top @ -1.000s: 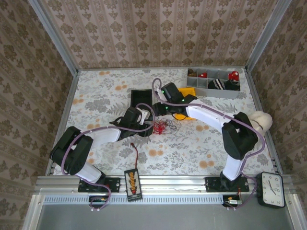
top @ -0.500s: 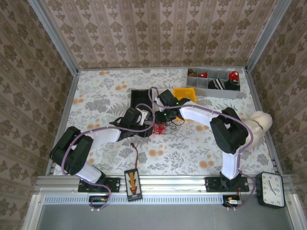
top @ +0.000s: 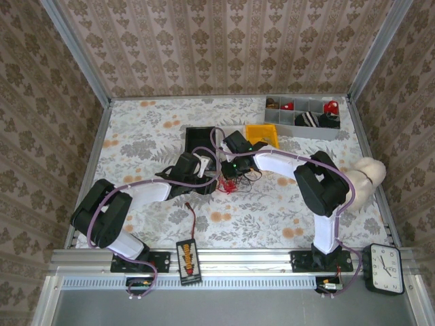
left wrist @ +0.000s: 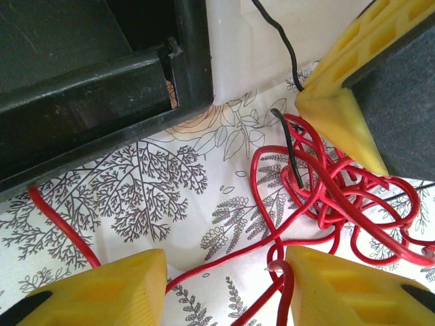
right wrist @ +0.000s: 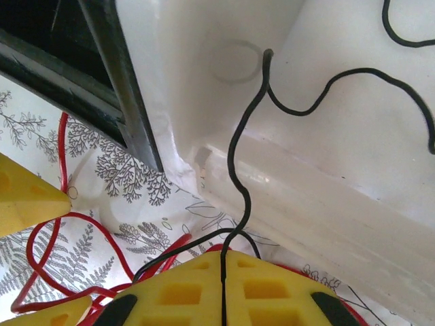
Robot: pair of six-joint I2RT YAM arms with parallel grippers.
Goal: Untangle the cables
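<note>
Right wrist view: a black strand of the cables is pinched by the clenched right fingers, while their red tangle is seen on the tabletop at the released left fingers, so knots could be tightened if it is pulled unanchored.

My right arm folds in from the worktop's right edge. Right gripper is coming down onto the cables mid-worktop, and the yellow bin is uncovered behind it now.
</note>
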